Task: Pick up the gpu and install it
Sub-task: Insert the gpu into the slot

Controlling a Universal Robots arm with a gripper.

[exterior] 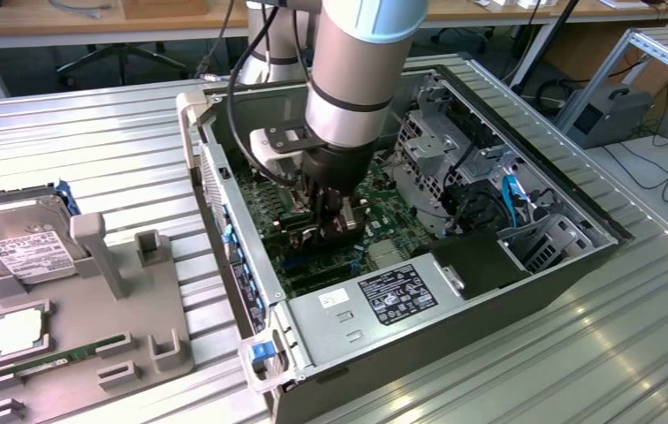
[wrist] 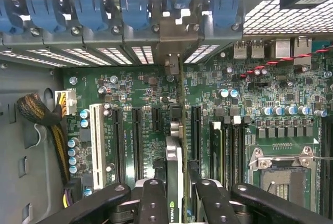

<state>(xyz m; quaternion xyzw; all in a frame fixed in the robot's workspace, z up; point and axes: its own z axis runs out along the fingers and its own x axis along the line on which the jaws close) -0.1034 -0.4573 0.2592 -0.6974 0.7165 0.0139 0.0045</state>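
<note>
GPU (wrist: 176, 182) being released edge-on between gripper (wrist: 176, 203) fingers, standing upright inside open PC case (exterior: 570, 265), in motherboard (wrist: 135, 94) expansion slot. Card's metal bracket (wrist: 174, 36) already aligned at 12 o'clock with rear slot opening. Pickup done; seating finished, card apparently in slot.

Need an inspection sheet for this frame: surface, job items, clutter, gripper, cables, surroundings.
Surface: ribbed metal table.
Job's things: gpu stands on edge in its motherboard slot, its bracket at the rear openings of the open PC case.
Clutter: grey fixture tray with hard drive, memory stick.
Grippers: gripper inside the case, fingers letting go of the gpu.
Cables: braided bundle, blue cable.
Surroundings: desks, chair behind.
</note>
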